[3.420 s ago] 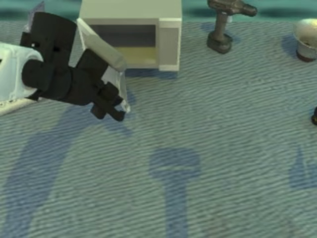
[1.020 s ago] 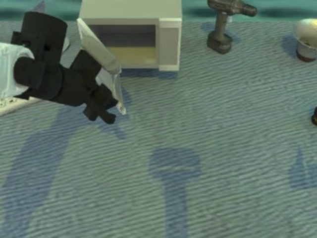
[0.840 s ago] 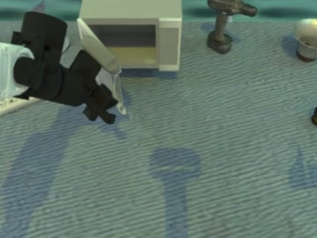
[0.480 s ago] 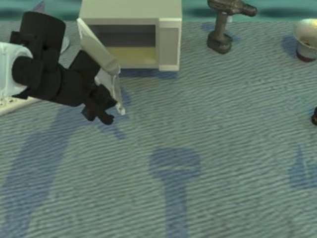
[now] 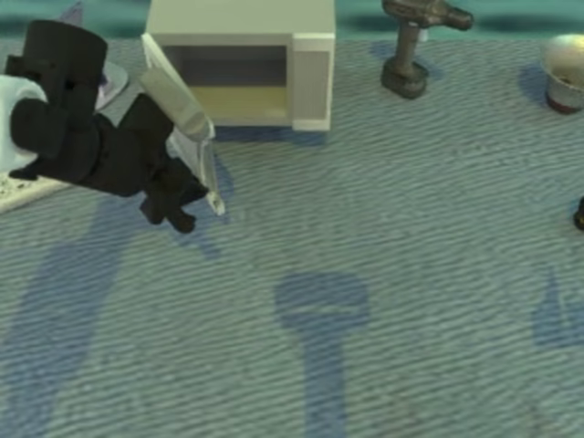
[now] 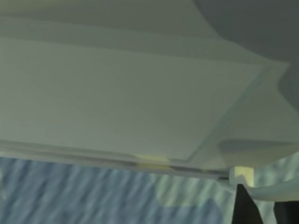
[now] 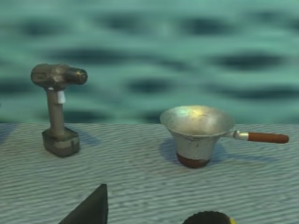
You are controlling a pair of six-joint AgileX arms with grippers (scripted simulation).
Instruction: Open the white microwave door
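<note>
The white microwave [image 5: 239, 23] stands at the back of the table, left of centre, with its yellowish floor showing. The white microwave door [image 5: 181, 102] hangs swung out to the left, well away from the front. My left gripper [image 5: 173, 212] is at the door's free edge and shut on it; the black arm lies left of the door. The door's pale panel [image 6: 117, 98] fills the left wrist view, with a dark fingertip [image 6: 245, 207] beside its curved rim. My right gripper [image 7: 93, 210] shows only as a dark tip in its wrist view, outside the top view.
A grey drill [image 5: 411, 46] [image 7: 58, 112] stands right of the microwave. A metal saucepan [image 5: 566, 68] [image 7: 198, 133] with a red handle sits at the back right. A black and yellow object [image 5: 578, 214] lies at the right edge. A flat white remote [image 5: 23, 190] lies under my left arm.
My left gripper has moved left and slightly to the front, and the door's free edge has come with it, so the door stands wider open.
</note>
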